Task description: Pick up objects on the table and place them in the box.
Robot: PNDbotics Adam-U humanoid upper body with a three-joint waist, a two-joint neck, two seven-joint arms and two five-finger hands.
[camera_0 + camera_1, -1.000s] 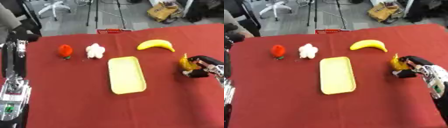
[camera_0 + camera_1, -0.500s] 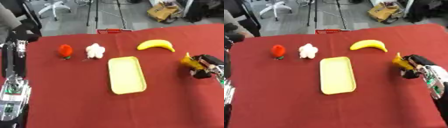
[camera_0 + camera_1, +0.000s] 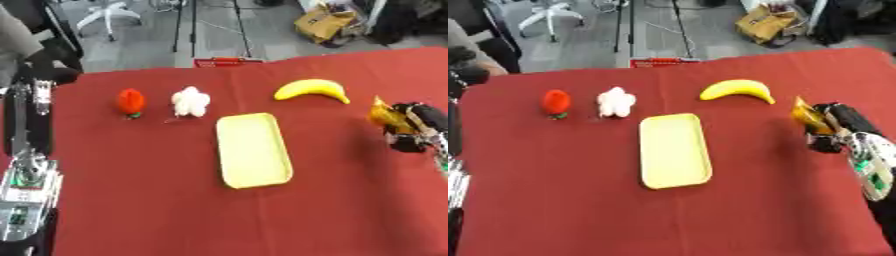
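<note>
Orange object in the right robot hand, tray waiting at centre

Orange-yellow small object [image 3: 805, 116] sits pinched in the right robot hand [image 3: 839, 126], whose dark fingers are curled round it at the right side of the red-cloth tabletop [image 3: 579, 200]. What the object is cannot be made out beyond its colour and a pointed, glossy shape. It appears to be just off the cloth, though whether it is fully clear of the surface cannot be told.

Outward from that hand, a yellow curved banana [image 3: 737, 91] lies near, toward the far side. Further left, well apart from the hand, the pale yellow shallow rectangular tray [image 3: 674, 150] lies flat at the middle of the tabletop with nothing in it; this looks to be the box the task means. Beyond it, a white fluffy object [image 3: 616, 101] and a red strawberry-like object [image 3: 556, 101] sit side by side near the far left.

The left robot hand is visible at the left edge of the view.

To do the step well, the hand should probably lift enough to clear the tray's rim, carry the object leftward without brushing the banana, and release only once it is over the tray's middle, low enough that it does not bounce out.
</note>
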